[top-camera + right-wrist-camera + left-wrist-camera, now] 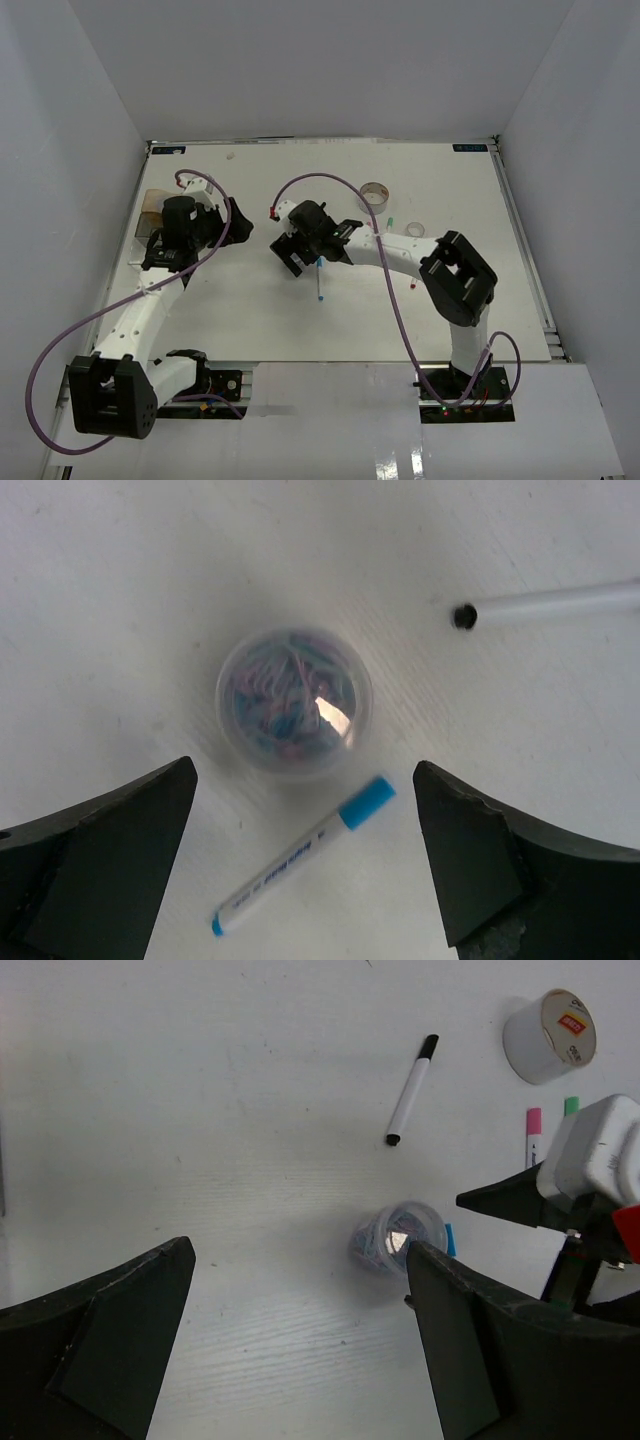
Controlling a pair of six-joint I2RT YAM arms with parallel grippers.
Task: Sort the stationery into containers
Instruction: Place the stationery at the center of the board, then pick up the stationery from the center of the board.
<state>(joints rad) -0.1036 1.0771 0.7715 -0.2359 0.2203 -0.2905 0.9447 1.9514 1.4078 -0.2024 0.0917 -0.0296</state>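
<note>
The white table (330,330) takes up most of the overhead view. The amber box (150,205) stands at its far left edge, mostly hidden by the left arm, so what it already holds can't be told. The left gripper (300,1250) hangs just beside the box with its jaws spread wide and nothing between them. The right gripper (294,256) is at mid-table, also wide open and empty, pointing down at a slant.

A tape roll (550,1035) lies beyond the right gripper. Under the right gripper sits a clear jar (295,702) of what look like coloured clips, and a blue-capped marker (300,855) lies just beside it. A black-capped marker (412,1090) lies near, with pink-capped (533,1130) and green-capped (571,1107) ones further off.

The step in hand looks like a pick, probably of the jar. The next move calls for a straight descent with the jaws straddling the jar without catching the blue marker.
</note>
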